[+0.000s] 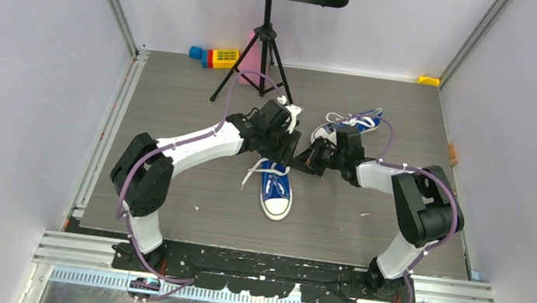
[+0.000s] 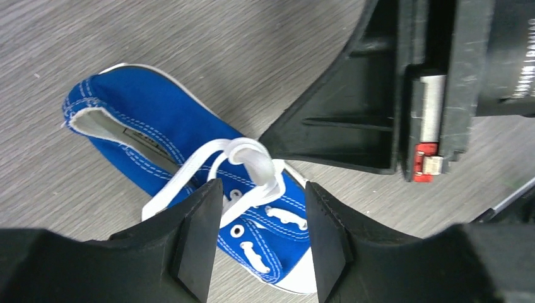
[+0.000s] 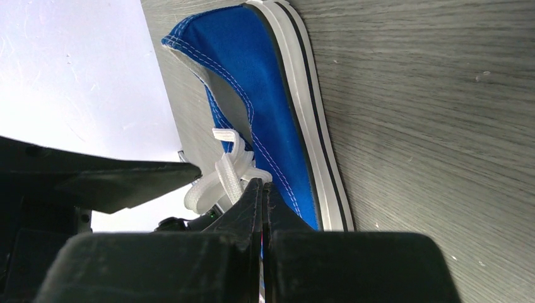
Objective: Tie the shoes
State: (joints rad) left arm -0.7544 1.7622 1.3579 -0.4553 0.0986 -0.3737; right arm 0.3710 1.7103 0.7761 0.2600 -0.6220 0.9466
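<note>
- Blue canvas with a white rubber toe cap: the near sneaker lies at the middle of the table, toe toward the arm bases. Both arms meet over its laced part.
- The far sneaker lies further back, beyond the right arm, with its laces loose around it.
- The left gripper hangs just above the near sneaker's eyelets, jaws apart at a middling width. A lace loop stands up just past the fingertips, and nothing looks pinched between them.
- The right gripper is closed tight, fingers flat together, its tip right beside the bunched lace. I cannot tell whether a strand is trapped there.
- A loose lace end trails off the sneaker onto the table on the left arm's side.
- The sneaker looks small and light. A one-sided tug on a lace would probably drag it across the table rather than tighten anything, so each pull wants an opposing pull from the other arm.
- The lace is flat, soft and limp, so a loop will likely collapse unless it is held. The best hold is probably low on the loop, with the flat of the lace across the pads.
- The canvas upper should give under pressure. The rubber sole and toe cap look like the firmer places to pin.
</note>
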